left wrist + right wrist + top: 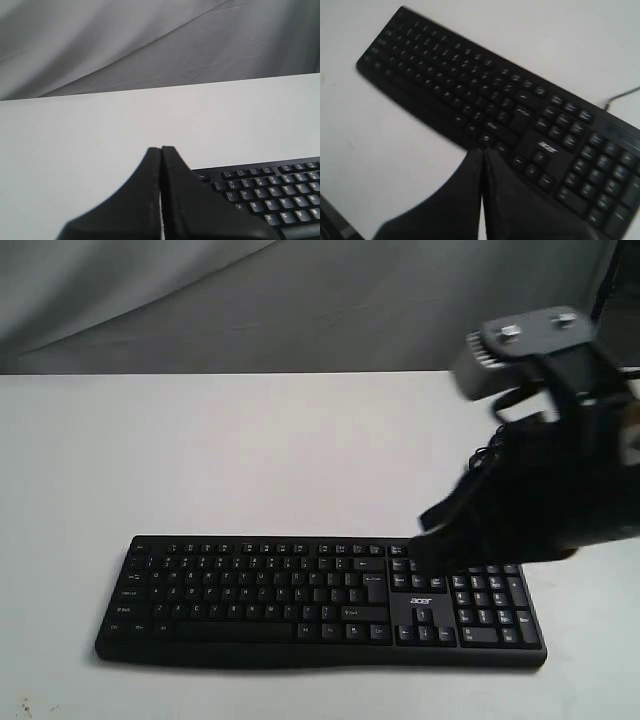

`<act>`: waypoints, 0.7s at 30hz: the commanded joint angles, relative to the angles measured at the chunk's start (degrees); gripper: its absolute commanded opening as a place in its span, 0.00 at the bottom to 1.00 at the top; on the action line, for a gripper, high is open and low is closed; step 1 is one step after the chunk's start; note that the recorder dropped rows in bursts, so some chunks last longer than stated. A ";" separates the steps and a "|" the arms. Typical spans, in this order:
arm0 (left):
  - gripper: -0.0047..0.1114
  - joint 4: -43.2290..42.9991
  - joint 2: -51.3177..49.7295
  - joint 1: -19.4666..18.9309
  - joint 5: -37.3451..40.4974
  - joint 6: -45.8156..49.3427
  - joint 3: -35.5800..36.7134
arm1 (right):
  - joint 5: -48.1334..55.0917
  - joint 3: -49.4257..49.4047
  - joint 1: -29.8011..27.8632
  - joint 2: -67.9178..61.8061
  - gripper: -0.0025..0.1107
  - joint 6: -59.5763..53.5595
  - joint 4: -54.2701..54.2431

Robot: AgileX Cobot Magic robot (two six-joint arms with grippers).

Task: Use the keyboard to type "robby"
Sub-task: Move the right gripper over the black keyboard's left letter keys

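The wide black keyboard with white legends and an acer logo lies on the white table near its front edge. My right gripper hangs above the keyboard's right part, over the keys between the letter block and the number pad, its fingers pressed together and holding nothing. In the right wrist view the shut right gripper points at the keyboard near its front edge. The left wrist view shows the left gripper shut and empty, beside the top-left corner of the keyboard. The exterior view does not show the left gripper.
A thin black cable runs off the keyboard's back edge. A grey cloth backdrop hangs behind the white table. Bare tabletop lies behind and left of the keyboard.
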State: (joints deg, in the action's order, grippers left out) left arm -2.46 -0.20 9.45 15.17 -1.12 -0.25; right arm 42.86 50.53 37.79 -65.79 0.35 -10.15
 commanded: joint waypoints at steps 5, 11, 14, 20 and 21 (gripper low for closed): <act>0.04 -0.27 0.20 0.36 -0.42 -0.16 0.25 | -4.30 14.23 8.06 -22.12 0.02 -13.29 -7.34; 0.04 -0.27 0.20 0.36 -0.42 -0.16 0.25 | -4.41 22.95 9.42 -34.59 0.02 -20.79 -14.00; 0.04 -0.27 0.20 0.36 -0.42 -0.16 0.25 | -5.25 26.28 9.57 -39.35 0.02 -21.95 -13.62; 0.04 -0.27 0.20 0.36 -0.42 -0.16 0.25 | -10.79 28.96 10.26 -46.52 0.02 -25.12 -14.17; 0.04 -0.27 0.20 0.36 -0.42 -0.16 0.25 | -11.97 28.96 10.34 -47.41 0.02 -25.91 -14.97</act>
State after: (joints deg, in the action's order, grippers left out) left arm -2.46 -0.20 9.45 15.17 -1.12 -0.25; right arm 34.24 79.00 47.75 -111.25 -23.26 -23.86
